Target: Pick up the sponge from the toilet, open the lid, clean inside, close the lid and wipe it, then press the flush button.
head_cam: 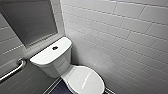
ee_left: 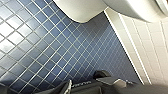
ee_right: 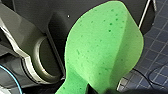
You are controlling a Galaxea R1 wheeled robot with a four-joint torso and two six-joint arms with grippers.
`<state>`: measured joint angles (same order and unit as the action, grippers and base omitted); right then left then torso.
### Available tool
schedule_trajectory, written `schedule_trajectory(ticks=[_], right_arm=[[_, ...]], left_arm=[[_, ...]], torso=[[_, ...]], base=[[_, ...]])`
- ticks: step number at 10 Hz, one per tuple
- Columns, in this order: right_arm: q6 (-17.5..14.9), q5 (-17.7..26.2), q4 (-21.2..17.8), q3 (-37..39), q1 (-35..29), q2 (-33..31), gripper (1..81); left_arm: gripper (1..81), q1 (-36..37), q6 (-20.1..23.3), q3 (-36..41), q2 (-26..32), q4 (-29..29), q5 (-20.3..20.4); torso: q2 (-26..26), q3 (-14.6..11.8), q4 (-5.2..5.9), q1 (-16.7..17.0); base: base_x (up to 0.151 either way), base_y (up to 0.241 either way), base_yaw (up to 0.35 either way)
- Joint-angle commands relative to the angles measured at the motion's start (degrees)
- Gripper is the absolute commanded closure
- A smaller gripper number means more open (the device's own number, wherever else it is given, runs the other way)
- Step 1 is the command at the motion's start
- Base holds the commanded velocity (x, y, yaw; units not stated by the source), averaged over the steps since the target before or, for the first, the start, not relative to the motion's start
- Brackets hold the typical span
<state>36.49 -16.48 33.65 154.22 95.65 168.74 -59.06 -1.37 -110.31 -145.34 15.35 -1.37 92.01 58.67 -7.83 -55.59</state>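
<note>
sponge (ee_right: 105,45): one, bright green with darker speckles, clamped in the right gripper (ee_right: 100,89), whose jaws are clenched on its narrow end. its long axis runs straight out from the jaws, and the broad rounded end points away from the gripper. the pad is bowed along that axis, with one long edge curled over. it touches nothing else and hangs above the blue tiled floor (ee_right: 157,50), in front of the robot's dark body.

one toilet (head_cam: 53,66) stands in the corner of the white tiled wall (head_cam: 120,37). its one lid (head_cam: 85,80) is shut flat on the bowl. the lid's long axis runs from the tank outward, and its rounded front end points away from the tank, toward the robot. the tank top (head_cam: 43,56) lies crosswise to the lid. one flush button (head_cam: 55,47), dark and round, sits at the middle of the tank top, clear of all its edges.

one metal grab bar (head_cam: 13,69) is fixed to the wall beside the tank. one dark framed panel (head_cam: 27,20) is set above the bar.

the left gripper (ee_left: 87,86) hangs low over the floor beside the underside of the bowl (ee_left: 80,10). it is fully open.
</note>
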Motion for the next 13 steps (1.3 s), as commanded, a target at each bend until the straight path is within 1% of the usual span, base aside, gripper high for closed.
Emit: schedule_trajectory(ticks=[1, 3, 4, 5, 6, 9, 10, 11, 13], right_arm=[[0.08, 3.30, 0.28, -0.07, 1.44, 0.04, 81.1], [0.16, 3.30, 0.20, -0.07, 1.44, 0.66, 81.1], [0.25, 3.21, -0.76, -0.07, 1.61, 0.57, 81.1], [0.16, 3.21, -3.31, 0.10, 1.70, 0.40, 81.1], [-0.01, 3.29, -3.41, 0.10, 1.53, 0.30, 81.1], [-0.71, 4.18, -3.15, 0.19, 1.09, 1.70, 81.1], [-0.98, 4.26, -2.36, 0.19, 1.09, 1.89, 81.1], [-0.89, 4.18, -1.65, 0.10, 1.09, 2.06, 81.1], [-0.80, 4.18, -1.92, 0.45, 0.74, 2.50, 81.1]], left_arm=[[1.0, 4.34, 0.13, 1.68, -0.12, 0.57, -3.64], [1.0, 5.31, 0.13, 1.50, -1.44, 0.13, -3.91], [1.0, 6.45, 0.14, 1.42, -2.59, -0.40, -5.47], [1.0, 7.68, 0.22, 1.67, -3.04, 0.20, -8.29], [1.0, 7.95, 0.13, 2.02, -3.56, 0.56, -8.92], [1.0, 8.04, 0.14, 1.24, -8.30, 0.21, -8.92], [1.0, 8.47, 0.14, 0.97, -10.15, 0.30, -8.92], [1.0, 9.26, 0.13, 0.89, -11.20, 0.56, -8.83], [1.0, 10.76, 0.05, 0.80, -12.53, 2.32, -9.01]], torso=[[0.00, 0.00, 0.00, 0.00], [0.02, 0.00, 0.00, 0.00], [0.02, 0.00, 0.00, 0.00], [0.02, 0.00, 0.00, 0.00], [0.02, 0.00, 0.00, 0.00], [0.02, 0.00, 0.00, 0.00], [0.02, 0.00, 0.00, 0.00], [0.02, 0.00, 0.00, 0.00], [0.02, 0.00, 0.00, 0.00]], base=[[0.000, 0.000, 0.000], [0.000, 0.000, 0.000], [0.000, 0.000, 0.000], [0.000, 0.000, 0.000], [0.000, 0.000, 0.000], [0.000, 0.000, 0.000], [0.000, 0.000, 0.000], [0.000, 0.000, 0.000], [0.000, 0.000, 0.000]])
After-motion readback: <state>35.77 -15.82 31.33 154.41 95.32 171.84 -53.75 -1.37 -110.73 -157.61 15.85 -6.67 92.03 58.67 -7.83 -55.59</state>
